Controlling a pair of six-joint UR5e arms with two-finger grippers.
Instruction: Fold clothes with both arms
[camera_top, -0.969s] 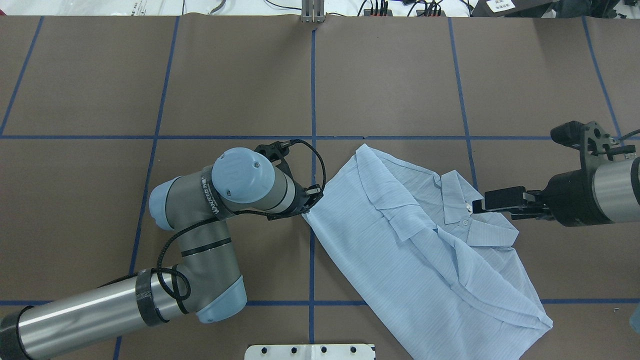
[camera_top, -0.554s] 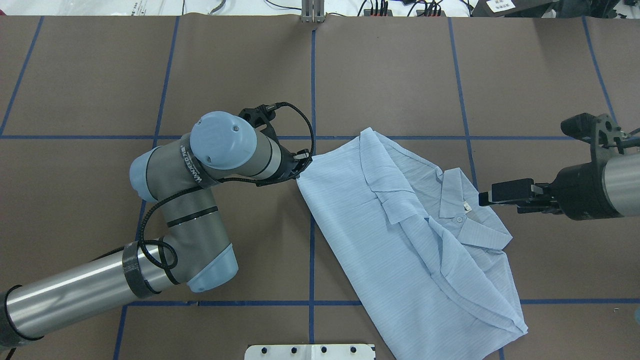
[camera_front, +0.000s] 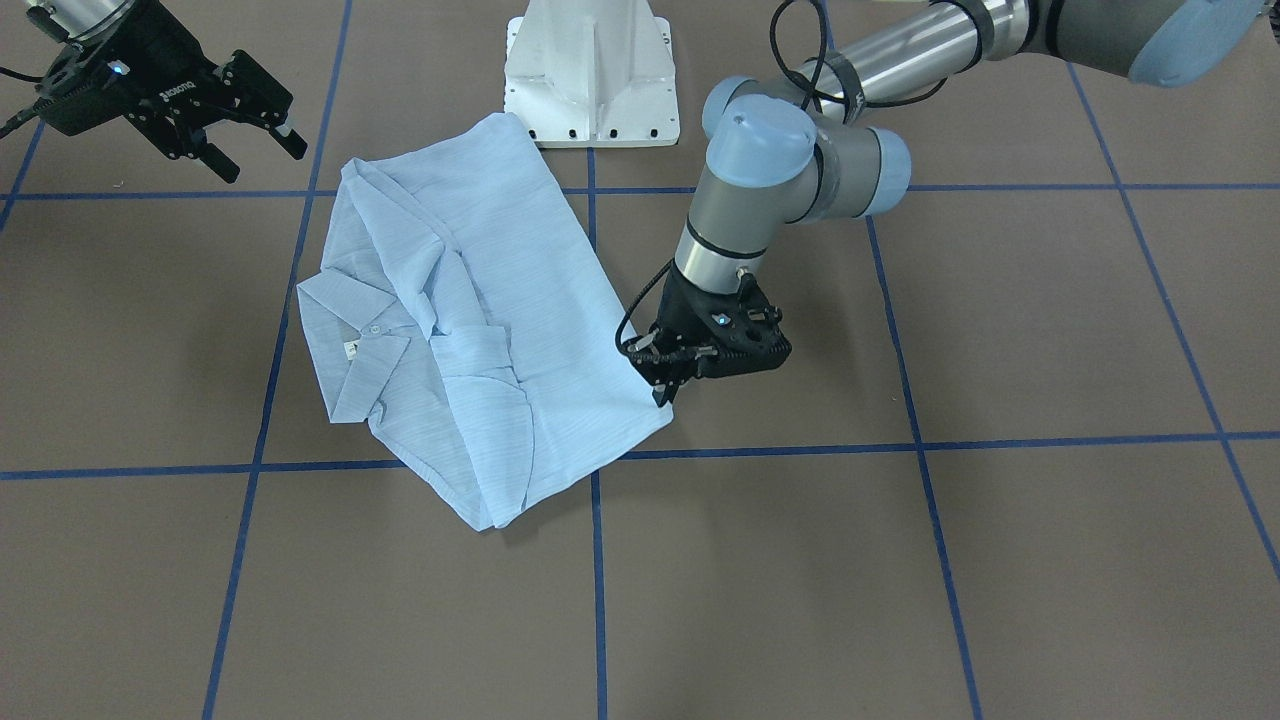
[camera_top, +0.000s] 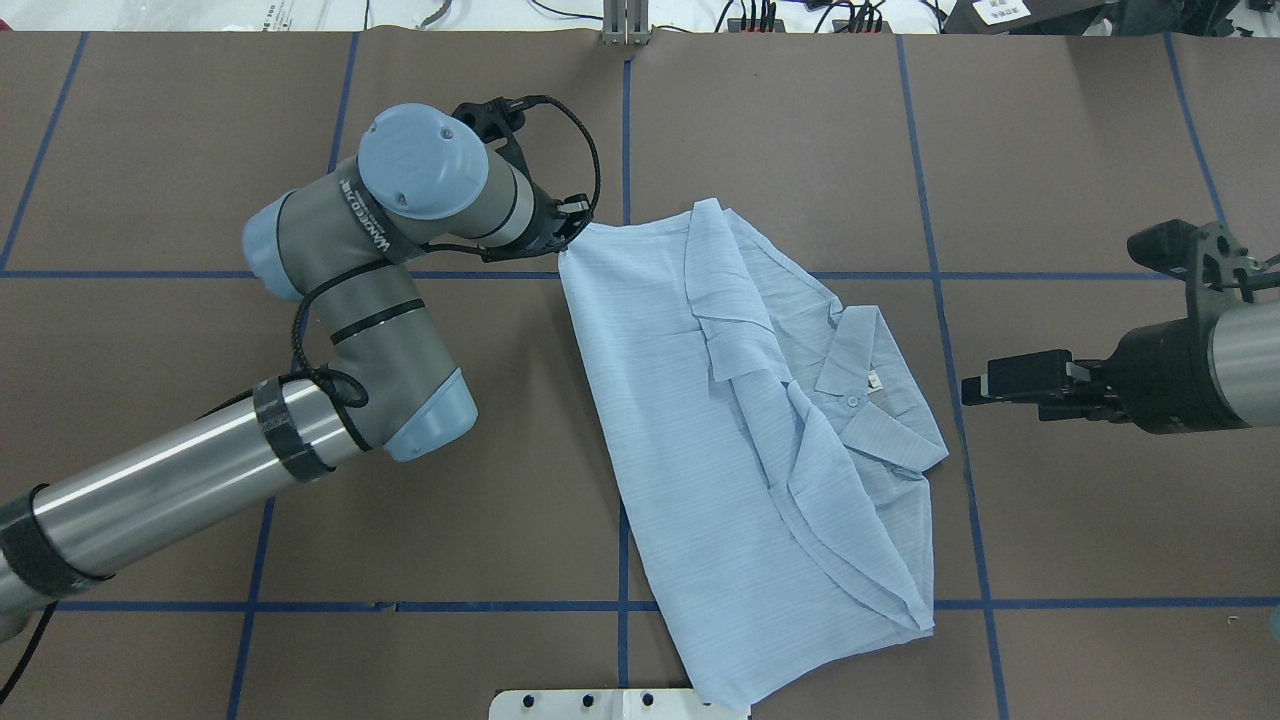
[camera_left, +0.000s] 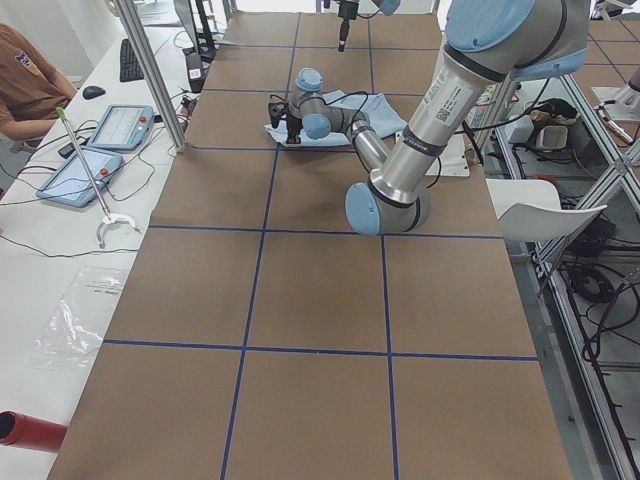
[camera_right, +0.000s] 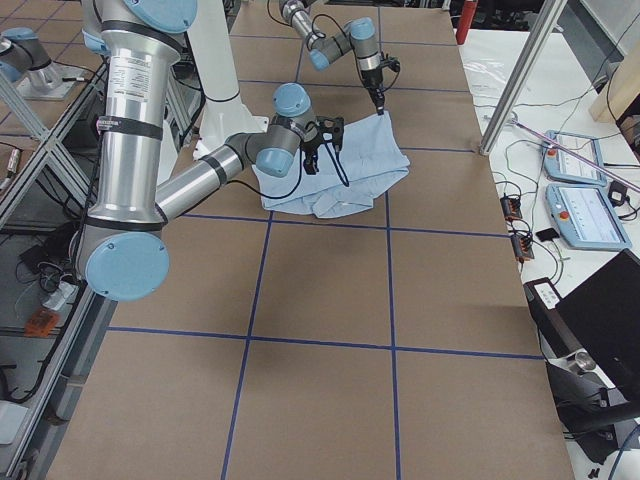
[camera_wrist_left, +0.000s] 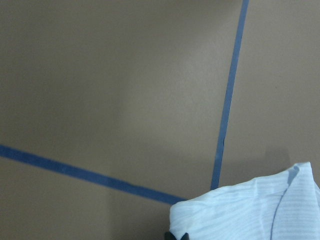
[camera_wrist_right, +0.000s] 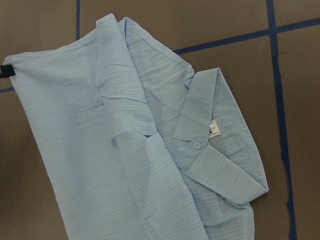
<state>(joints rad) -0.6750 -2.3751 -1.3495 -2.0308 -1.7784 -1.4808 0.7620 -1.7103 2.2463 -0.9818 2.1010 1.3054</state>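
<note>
The light-blue striped shirt (camera_top: 700, 400) lies partly folded on the brown table, collar and white neck label (camera_top: 873, 380) toward the right. My left gripper (camera_top: 572, 235) is shut on the shirt's far-left corner, low over the table; it also shows in the front view (camera_front: 663, 392). The left wrist view shows that corner of cloth (camera_wrist_left: 250, 215) at the bottom edge. My right gripper (camera_top: 972, 388) is open and empty, a short way right of the collar and apart from it; its fingers stand spread in the front view (camera_front: 258, 158). The right wrist view looks down on the collar (camera_wrist_right: 210, 145).
The white pedestal (camera_front: 592, 75) stands at the table's near edge, and the shirt's hem (camera_top: 715, 690) reaches it. Blue tape lines (camera_top: 625, 130) mark a grid. A metal post (camera_top: 625, 25) stands at the far edge. An operator (camera_left: 30, 85) sits beside the table.
My left gripper has moved toward the far edge with the shirt corner, dragging the shirt that way and turning it. The collar has slid away from my right gripper, which has stayed nearly in place.
</note>
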